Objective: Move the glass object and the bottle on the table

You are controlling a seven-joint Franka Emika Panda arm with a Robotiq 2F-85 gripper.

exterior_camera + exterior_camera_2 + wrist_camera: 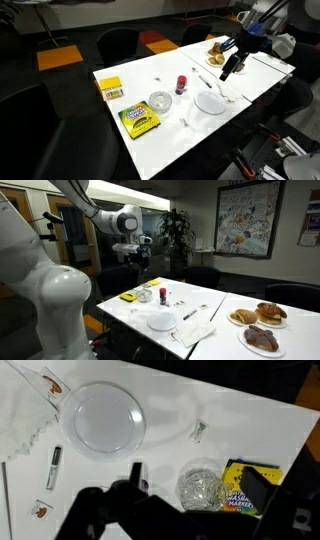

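Done: nothing yet, I think. The glass object (pixel 160 101) and the bottle (pixel 181 84) both sit on the table (pixel 255 82).
Glass object: just beside the white plate (pixel 210 102), not touching it.
Bottle: near the white plate, standing up, a little apart from it.
Gripper (pixel 228 70): up in the air, well apart from the white plate. I see nothing in it, and it is open.
Left: both things need moving.
Room: a napkin and a marker lie past the white plate, toward the food plates (pixel 215 50).
Edges: both things look well in from the table's sides. The marker box (pixel 139 120) sits close to the glass object, on the side away from the white plate, so go slow there.
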